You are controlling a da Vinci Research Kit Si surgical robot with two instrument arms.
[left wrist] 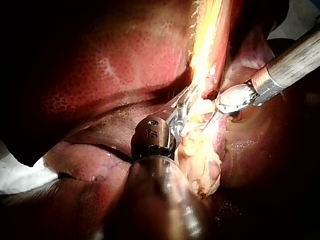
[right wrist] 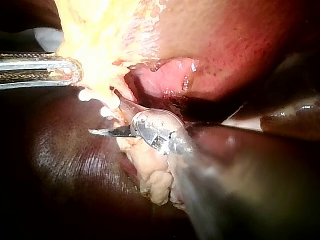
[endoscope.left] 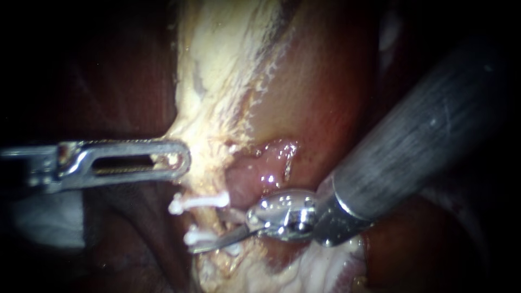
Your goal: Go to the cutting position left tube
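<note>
Two white clips, an upper one [endoscope.left: 198, 202] and a lower one [endoscope.left: 196, 236], sit on the tube [endoscope.left: 208, 220] at the lower edge of the pale tissue [endoscope.left: 217, 81]. The right instrument [endoscope.left: 214, 232] has its thin blades slightly apart around the stretch of tube between the clips. The left instrument [endoscope.left: 173, 160] has its slotted jaws clamped on the pale tissue just above the upper clip.

Two instruments converge.
The left instrument [endoscope.left: 183, 160] reaches in level, the jaws of its slotted hand [endoscope.left: 130, 163] closed on pale tissue [endoscope.left: 205, 142]; the right instrument [endoscope.left: 217, 241] slants down from upper right, tip pointing leftward.
</note>
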